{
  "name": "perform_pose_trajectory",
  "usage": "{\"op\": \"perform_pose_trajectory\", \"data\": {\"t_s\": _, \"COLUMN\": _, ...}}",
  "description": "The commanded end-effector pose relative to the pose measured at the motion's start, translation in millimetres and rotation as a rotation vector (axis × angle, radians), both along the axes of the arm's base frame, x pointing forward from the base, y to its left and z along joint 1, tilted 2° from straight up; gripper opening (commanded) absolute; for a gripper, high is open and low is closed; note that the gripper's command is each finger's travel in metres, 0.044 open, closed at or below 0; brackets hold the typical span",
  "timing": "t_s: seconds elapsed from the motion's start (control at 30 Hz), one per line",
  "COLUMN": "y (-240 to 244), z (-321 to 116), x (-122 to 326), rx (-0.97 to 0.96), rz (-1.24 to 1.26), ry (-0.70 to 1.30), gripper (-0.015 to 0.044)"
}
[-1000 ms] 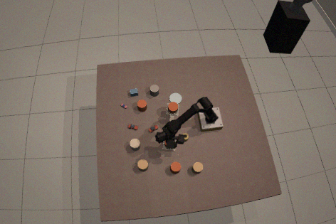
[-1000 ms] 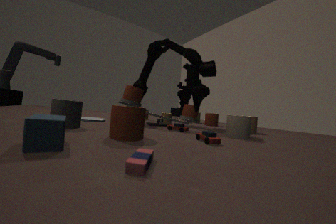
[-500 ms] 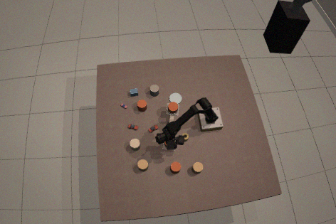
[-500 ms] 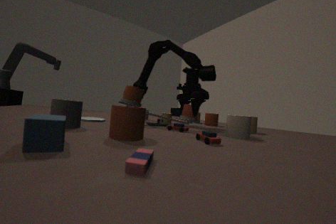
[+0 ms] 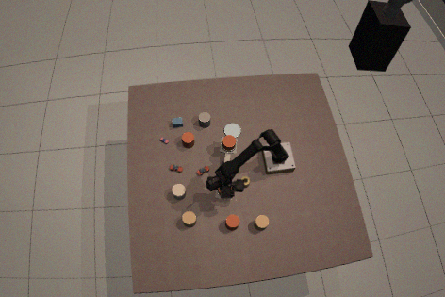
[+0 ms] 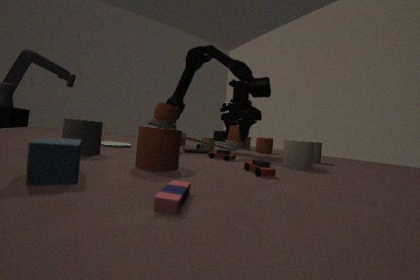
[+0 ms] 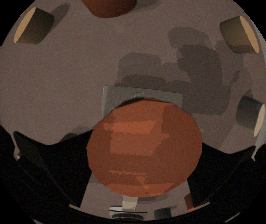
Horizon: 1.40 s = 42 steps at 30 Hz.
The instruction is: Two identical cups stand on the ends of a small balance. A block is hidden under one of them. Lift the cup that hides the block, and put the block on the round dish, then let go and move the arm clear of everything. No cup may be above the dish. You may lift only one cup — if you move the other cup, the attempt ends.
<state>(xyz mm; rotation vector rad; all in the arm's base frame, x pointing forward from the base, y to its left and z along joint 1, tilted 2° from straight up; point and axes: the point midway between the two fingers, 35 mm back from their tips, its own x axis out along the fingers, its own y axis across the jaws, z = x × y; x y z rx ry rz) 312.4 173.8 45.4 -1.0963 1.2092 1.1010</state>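
From the top, the gripper [image 5: 226,191] [image 6: 234,134] [image 7: 141,135] is reaching over one end of the balance [image 5: 227,156] [image 6: 200,141] [image 7: 111,94]; the dish [image 5: 232,130] [image 6: 117,144] is lying beyond the opposite end, just past the other cup [image 5: 228,141] [image 6: 166,113], which the coming carry must clear. In the exterior view, the gripped cup [image 5: 219,189] [image 6: 233,133] [image 7: 144,147] is standing upright on the lower end, presumably hiding the unseen block. In the wrist view, the fingers are clamping that cup, centred between them.
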Motion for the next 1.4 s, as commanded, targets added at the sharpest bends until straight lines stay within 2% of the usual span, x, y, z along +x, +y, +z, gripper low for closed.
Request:
{"op": "perform_pose_trajectory", "data": {"t_s": 0.0, "y": 0.9, "z": 5.5, "x": 1.1, "rx": 0.002, "rz": 0.003, "ry": -0.002, "gripper": 0.0045}}
{"op": "perform_pose_trajectory", "data": {"t_s": 0.07, "y": 1.0, "z": 8.0, "x": 1.4, "rx": 0.003, "rz": 0.003, "ry": -0.002, "gripper": 0.0}}
{"op": "perform_pose_trajectory", "data": {"t_s": 1.37, "y": 1.6, "z": 57.6, "x": 4.3, "rx": 0.003, "rz": 0.003, "ry": -0.002, "gripper": 0.0}}
